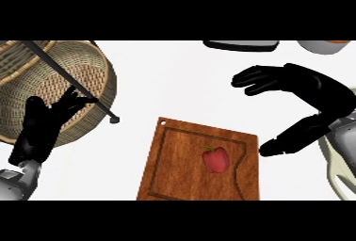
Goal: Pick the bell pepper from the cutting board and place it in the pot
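A red bell pepper with a green stem lies on the wooden cutting board, right of the board's middle. My right hand hovers to the upper right of the pepper, open, fingers spread toward the left and thumb pointing down beside the board's right edge; it holds nothing. My left hand rests at the left with fingers up, open, in front of the wicker basket. At the top edge shows part of a flat grey object with a black edge; the cream vessel at the right edge, partly behind my right hand and arm, is perhaps the pot.
A large wicker basket fills the upper left, with a black rod slanting across it to a knob near the board's top left corner. A grey and orange object sits at the top right.
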### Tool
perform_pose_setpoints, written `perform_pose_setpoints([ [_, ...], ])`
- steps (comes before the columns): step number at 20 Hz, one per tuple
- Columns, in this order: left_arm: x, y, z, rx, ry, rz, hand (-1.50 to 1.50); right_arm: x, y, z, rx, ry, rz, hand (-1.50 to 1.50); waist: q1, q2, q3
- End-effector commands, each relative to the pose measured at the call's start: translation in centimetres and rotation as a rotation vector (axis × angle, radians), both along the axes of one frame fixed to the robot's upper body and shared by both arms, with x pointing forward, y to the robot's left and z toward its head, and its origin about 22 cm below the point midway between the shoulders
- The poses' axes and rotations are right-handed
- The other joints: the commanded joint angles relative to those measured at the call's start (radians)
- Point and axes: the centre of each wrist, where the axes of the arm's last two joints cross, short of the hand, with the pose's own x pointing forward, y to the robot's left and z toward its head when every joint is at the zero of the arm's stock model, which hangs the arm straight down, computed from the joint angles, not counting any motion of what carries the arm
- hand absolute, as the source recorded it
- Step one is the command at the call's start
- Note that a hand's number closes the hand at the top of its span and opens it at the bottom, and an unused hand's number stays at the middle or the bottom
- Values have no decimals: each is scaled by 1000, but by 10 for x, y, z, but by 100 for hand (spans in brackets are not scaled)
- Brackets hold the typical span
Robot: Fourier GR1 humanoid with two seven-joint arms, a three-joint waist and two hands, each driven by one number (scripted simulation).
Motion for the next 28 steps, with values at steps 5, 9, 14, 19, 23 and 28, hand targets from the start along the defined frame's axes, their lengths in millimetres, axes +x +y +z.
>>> perform_pose_setpoints([
  [5, 11, -20, 37, -249, -343, 7, 0, 0, -14, 24, -269, -185, 135, -150, -53, -8, -16],
  [9, 11, -23, 37, -252, -358, 9, 0, -6, 6, 28, -425, -280, 156, -150, -65, -12, -18],
  [14, 8, -17, 30, -261, -356, 24, 0, -10, 19, 8, -509, -312, 155, -150, -75, -11, -18],
  [19, 3, -14, 26, -254, -371, 29, 0, -15, 26, -7, -612, -320, 157, -150, -87, -16, -18],
  [23, 2, -10, 33, -256, -377, 22, 0, -19, 32, -38, -677, -272, 170, -150, -88, -16, -16],
  [28, -3, -14, 20, -267, -370, 22, 0, -16, 37, -52, -703, -280, 169, -150, -82, -12, -17],
])
